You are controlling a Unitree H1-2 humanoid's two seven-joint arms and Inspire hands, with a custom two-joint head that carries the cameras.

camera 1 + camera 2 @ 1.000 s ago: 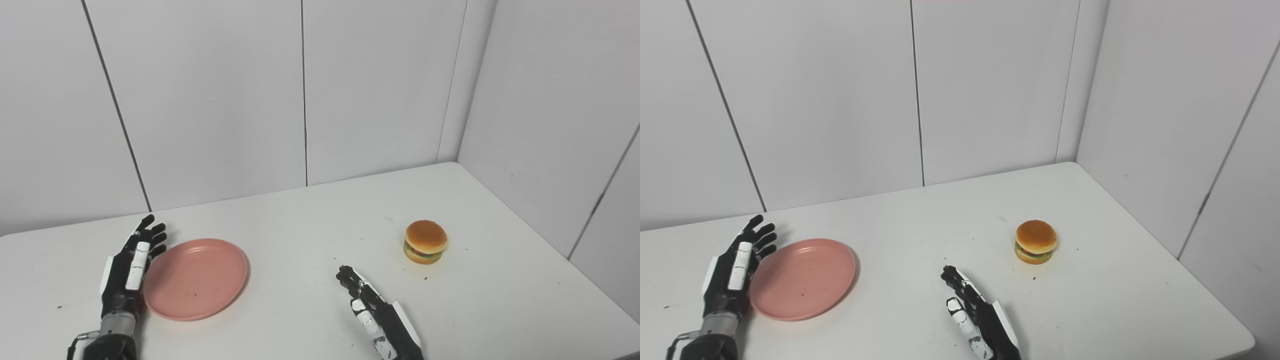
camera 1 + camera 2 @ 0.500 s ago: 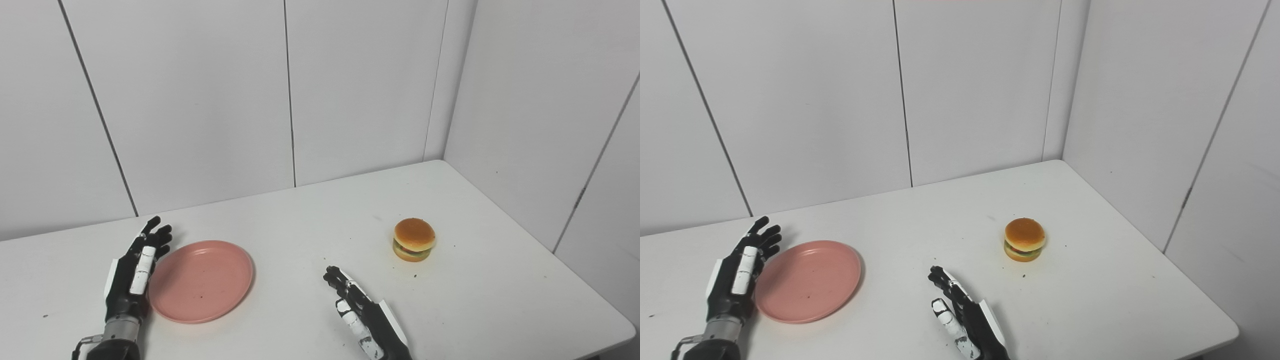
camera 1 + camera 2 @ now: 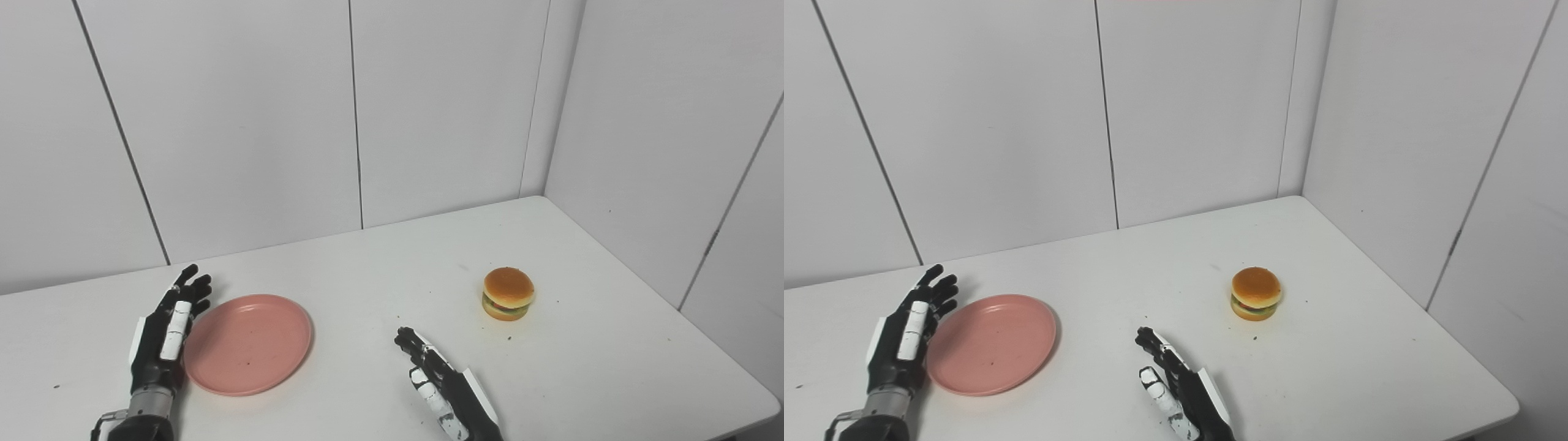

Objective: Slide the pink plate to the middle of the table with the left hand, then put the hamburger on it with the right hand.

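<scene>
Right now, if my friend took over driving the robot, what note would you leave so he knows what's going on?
Left hand: open, fingers straight, set against the left edge of the pink plate; whether it touches the rim cannot be told.
Right hand: open, holding nothing, near the front middle of the table.
The plate lies on the left part of the table, with nothing on it.
The hamburger sits upright on the right part, apart from both hands.
Done: neither step.
Left: slide the plate to the middle with the left hand, then set the hamburger on it with the right hand.
</scene>
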